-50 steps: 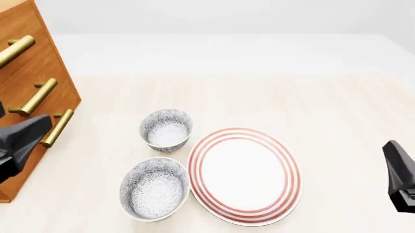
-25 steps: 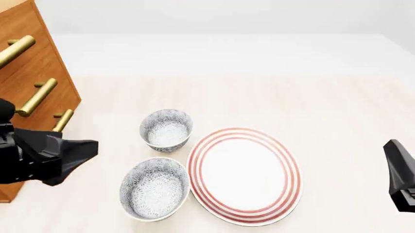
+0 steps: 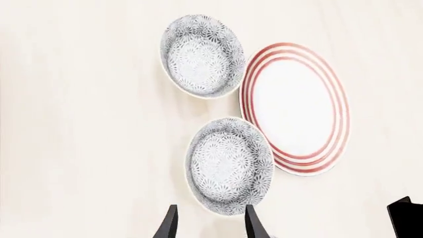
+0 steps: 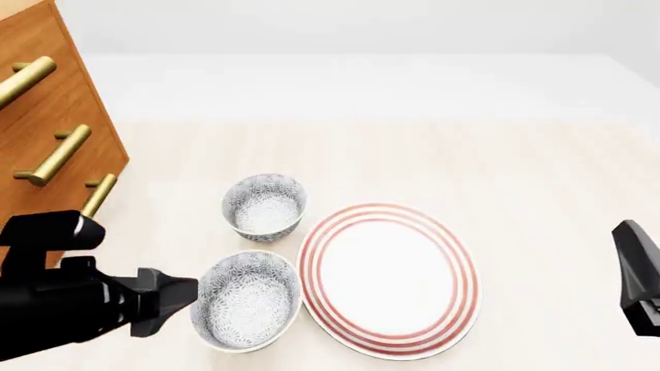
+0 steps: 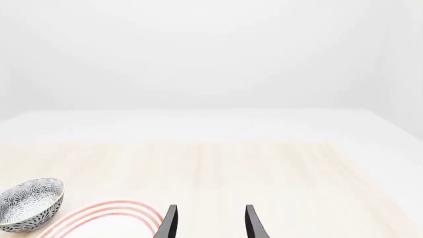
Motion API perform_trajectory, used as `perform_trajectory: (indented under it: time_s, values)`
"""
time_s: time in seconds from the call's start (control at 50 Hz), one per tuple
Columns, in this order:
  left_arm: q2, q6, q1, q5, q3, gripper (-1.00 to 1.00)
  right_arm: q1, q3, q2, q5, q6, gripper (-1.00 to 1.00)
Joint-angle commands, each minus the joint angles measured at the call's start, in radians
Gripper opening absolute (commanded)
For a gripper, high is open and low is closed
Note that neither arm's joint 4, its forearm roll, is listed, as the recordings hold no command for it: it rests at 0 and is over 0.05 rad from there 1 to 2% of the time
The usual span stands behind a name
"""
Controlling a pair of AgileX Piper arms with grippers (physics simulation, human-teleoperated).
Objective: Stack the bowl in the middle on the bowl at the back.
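1. While I watch from the front camera, the table (image 4: 495,147) fills most of the scene, pale wood with a white strip along its far edge.
2. At the left edge I see the cabinet (image 4: 42,116), brown wood with brass bar handles, standing on the table's left side.
3. My left arm (image 4: 62,309) reaches in low from the left, its dark body just in front of the cabinet.
4. I see the plate (image 4: 390,280), white with red rings, lying flat right of centre; both bowls sit at its left rim.
5. The near bowl (image 4: 246,300) is upright on the table, its rim touching or nearly touching the plate's left edge.
6. The back bowl (image 4: 265,206) stands upright just behind the near one, apart from it and close to the plate's far-left rim.
7. My left gripper (image 3: 210,225) is released, its two fingers spread with nothing between them; the left wrist view shows them pointing at the near bowl's closest rim, and the front view puts the tip just left of that bowl.
8. My right gripper (image 5: 209,223) is also spread and holds nothing; it sits at the right edge of the front view, well apart from the bowls.
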Motion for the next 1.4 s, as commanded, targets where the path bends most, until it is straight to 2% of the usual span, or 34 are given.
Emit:
perform_trajectory:
  time_s: [0.02, 0.88, 1.4]
  values:
    - [0.058, -0.074, -0.015, -0.118, 0.088, 1.00, 0.000, 0.000, 0.000, -0.003, 0.001, 1.00]
    - [0.249, -0.223, -0.033, -0.448, 0.211, 1.00, 0.005, -0.001, 0.000, -0.002, -0.002, 1.00]
    - [0.517, -0.284, -0.039, -0.751, 0.252, 1.00, 0.009, 0.000, 0.000, -0.002, 0.003, 1.00]
